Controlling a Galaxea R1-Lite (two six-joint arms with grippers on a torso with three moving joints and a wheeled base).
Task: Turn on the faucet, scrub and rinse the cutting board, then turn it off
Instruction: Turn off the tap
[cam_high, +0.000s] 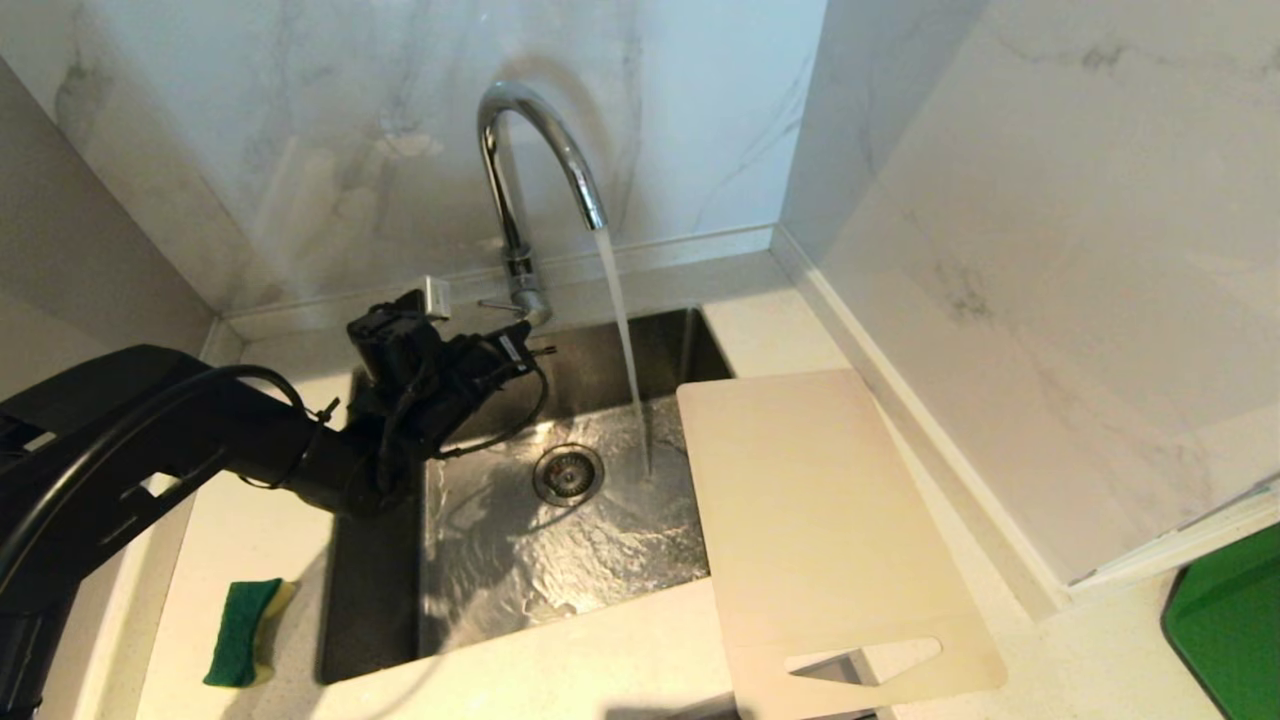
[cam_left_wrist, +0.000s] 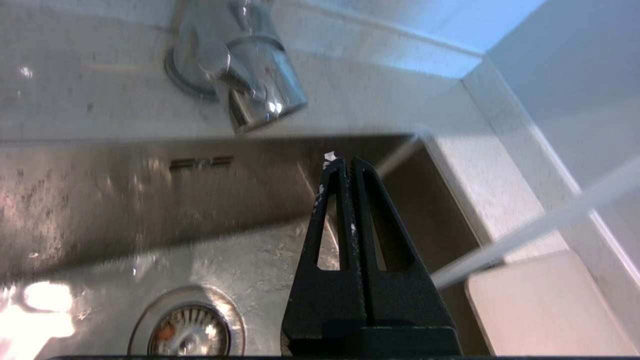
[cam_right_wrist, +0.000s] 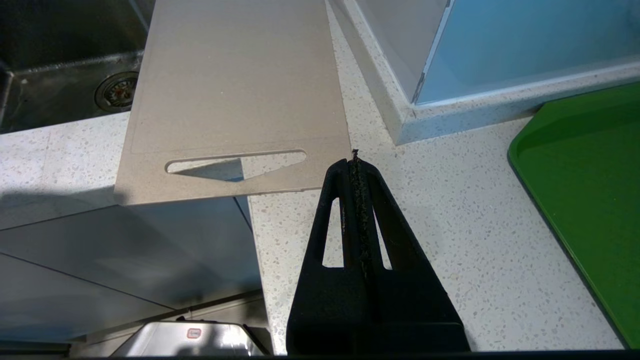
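Head view: one faucet (cam_high: 520, 190) is seen at the back of one sink (cam_high: 380, 600), with one stream of water (cam_high: 625, 340) falling from its spout into the basin beside one drain (cam_high: 568, 474). One board (cam_high: 820, 520) is laid on the desk (cam_high: 560, 670) at the sink's right edge, its left side overhanging the basin and its slot end jutting past the desk's front edge. One green-and-yellow sponge (cam_high: 245, 632) is seen on the desk left of the sink. The left claw (cam_high: 545, 350) is held over the sink's back left part, just beside the faucet's base, pressed shut and empty.

Left wrist view: the left claw (cam_left_wrist: 345, 162) is shown fully closed on nothing, near the faucet (cam_left_wrist: 250, 85) but apart from it. Embossed lettering on the sink wall cannot be read.

Right wrist view: the right claw (cam_right_wrist: 355, 160) is shown closed and empty above the desk, near the board's (cam_right_wrist: 235, 90) slot corner. One green tray (cam_right_wrist: 590, 200) is seen on the desk
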